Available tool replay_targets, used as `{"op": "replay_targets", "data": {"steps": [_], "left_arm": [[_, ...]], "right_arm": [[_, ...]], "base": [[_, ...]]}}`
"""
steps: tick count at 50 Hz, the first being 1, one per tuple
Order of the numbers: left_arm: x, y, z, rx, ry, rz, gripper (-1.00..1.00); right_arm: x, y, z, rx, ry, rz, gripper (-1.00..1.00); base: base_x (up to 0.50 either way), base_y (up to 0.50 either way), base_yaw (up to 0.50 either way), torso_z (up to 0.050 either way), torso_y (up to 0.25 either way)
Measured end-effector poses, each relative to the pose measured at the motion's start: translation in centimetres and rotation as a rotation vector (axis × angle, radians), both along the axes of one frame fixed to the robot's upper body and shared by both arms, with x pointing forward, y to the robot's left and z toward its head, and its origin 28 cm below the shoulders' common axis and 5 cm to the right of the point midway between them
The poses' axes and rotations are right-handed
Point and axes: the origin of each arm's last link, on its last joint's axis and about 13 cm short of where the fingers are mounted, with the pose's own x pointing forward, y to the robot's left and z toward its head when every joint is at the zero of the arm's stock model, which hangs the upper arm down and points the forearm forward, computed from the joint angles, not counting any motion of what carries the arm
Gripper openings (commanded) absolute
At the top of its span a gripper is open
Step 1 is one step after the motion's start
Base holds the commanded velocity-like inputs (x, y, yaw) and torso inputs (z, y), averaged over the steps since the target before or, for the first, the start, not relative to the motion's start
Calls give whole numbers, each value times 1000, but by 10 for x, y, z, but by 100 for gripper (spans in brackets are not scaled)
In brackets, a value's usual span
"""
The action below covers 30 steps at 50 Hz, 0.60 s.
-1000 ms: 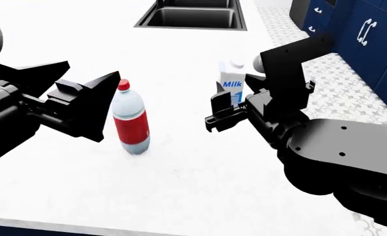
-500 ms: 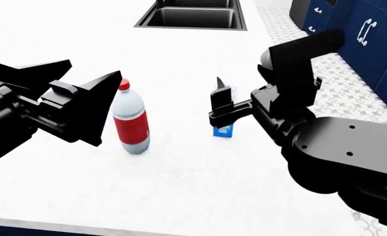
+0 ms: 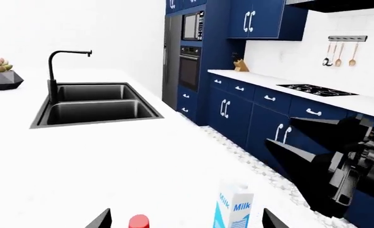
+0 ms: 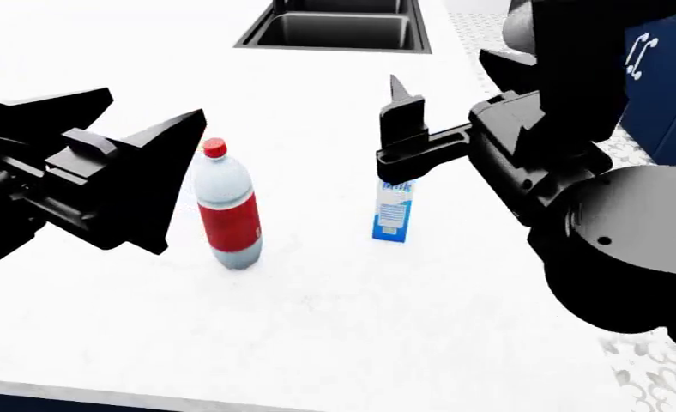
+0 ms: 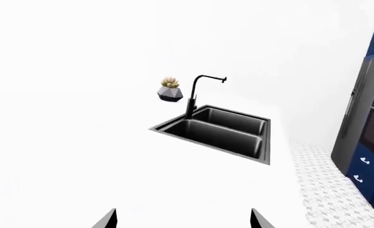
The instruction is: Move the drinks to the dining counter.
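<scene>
The clear bottle point(image 4: 226, 210) with red cap and red label stands upright on the white dining counter point(image 4: 315, 326). The Milk carton point(image 4: 392, 210) stands upright to its right. My left gripper point(image 4: 155, 103) is open and empty just left of the bottle, level with its cap. In the left wrist view the bottle's cap point(image 3: 138, 222) and the carton point(image 3: 234, 209) lie between that gripper's point(image 3: 185, 219) open tips, beyond them. My right gripper point(image 4: 436, 86) is open and empty, above the carton and apart from it. In the right wrist view nothing lies between its point(image 5: 182, 218) tips.
The dark inset sink point(image 4: 338, 30) with a black faucet point(image 5: 196, 92) lies at the counter's far side, a potted succulent point(image 5: 170, 89) beyond it. Navy cabinets point(image 4: 659, 60) and patterned floor point(image 4: 647, 378) are at the right. The counter's front edge point(image 4: 109, 396) is close.
My right gripper set the Milk carton down on the counter, let go of it and rose above it. The left gripper shifted slightly left. The bottle has not moved.
</scene>
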Motion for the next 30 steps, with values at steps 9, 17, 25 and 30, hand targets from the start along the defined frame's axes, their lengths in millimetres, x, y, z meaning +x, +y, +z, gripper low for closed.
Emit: {"op": "replay_targets", "data": {"steps": [9, 17, 25, 30], "left_arm": [[-10, -1, 12, 1, -43, 16, 100], [-19, -1, 24, 3, -83, 31, 100], [-30, -1, 36, 10, -126, 48, 100], [-37, 1, 44, 15, -151, 64, 100]], "right_arm": [[-19, -8, 23, 4, -69, -35, 100], [-35, -13, 42, -7, -146, -88, 100], [-49, -18, 57, -11, -204, -127, 100], [-57, -21, 64, -12, -231, -146, 100]], "base": [[0, 0, 0, 0, 0], [0, 0, 0, 0, 0], [0, 0, 0, 0, 0], [0, 0, 0, 0, 0]]}}
